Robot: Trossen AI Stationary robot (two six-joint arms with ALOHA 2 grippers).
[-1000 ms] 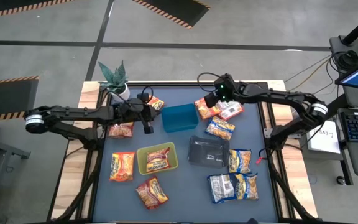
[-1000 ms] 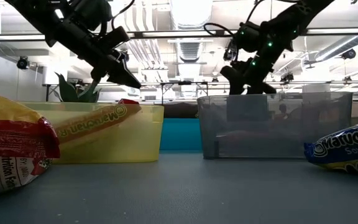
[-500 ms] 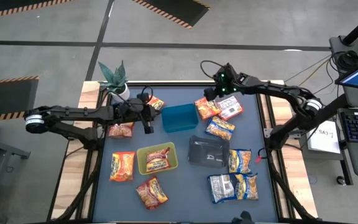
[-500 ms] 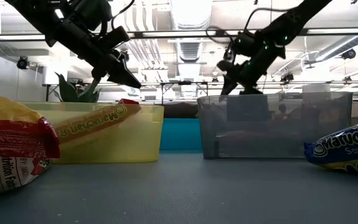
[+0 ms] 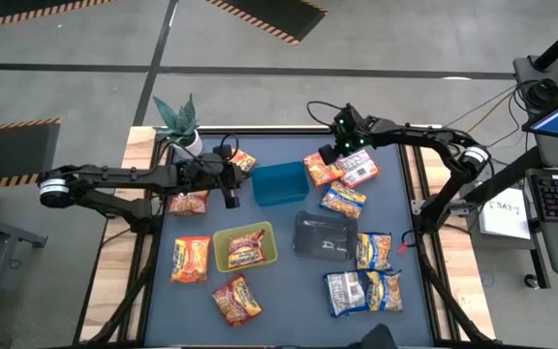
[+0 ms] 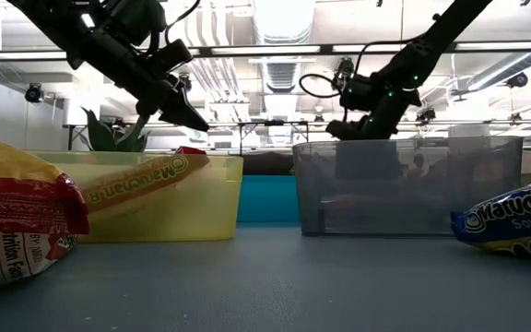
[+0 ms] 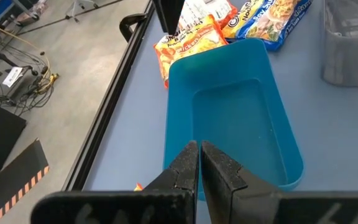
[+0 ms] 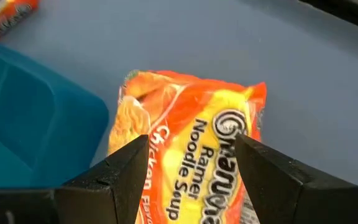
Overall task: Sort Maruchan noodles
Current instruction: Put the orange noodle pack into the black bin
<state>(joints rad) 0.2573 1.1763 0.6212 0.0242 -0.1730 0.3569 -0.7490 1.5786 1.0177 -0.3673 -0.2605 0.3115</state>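
Maruchan packets lie flat across the table. My right gripper [image 5: 329, 155] [image 6: 339, 129] hovers open over an orange chicken packet [image 5: 320, 172] [image 8: 191, 143] near the far edge, one finger on each side and clear of it. A pink-white packet [image 5: 360, 172] and a blue-and-yellow one [image 5: 343, 200] lie beside it. My left gripper [image 5: 231, 197] [image 7: 199, 163] is shut and empty, in the air at the left edge of the blue tray [image 5: 281, 184] [image 7: 229, 118]. One packet [image 5: 247, 249] lies in the yellow-green tray [image 5: 223, 260].
A dark tray [image 5: 323, 236] sits mid-table. Orange packets lie at the left [image 5: 189, 202], [image 5: 190, 259], [image 5: 236, 299] and far side [image 5: 243, 160]. Blue-and-yellow packets [image 5: 374, 249], [image 5: 361, 291] lie near right. A potted plant [image 5: 177, 121] stands at the far left corner.
My right arm has come down a little, turning the gripper while it stays above the orange chicken packet. No packet has moved.
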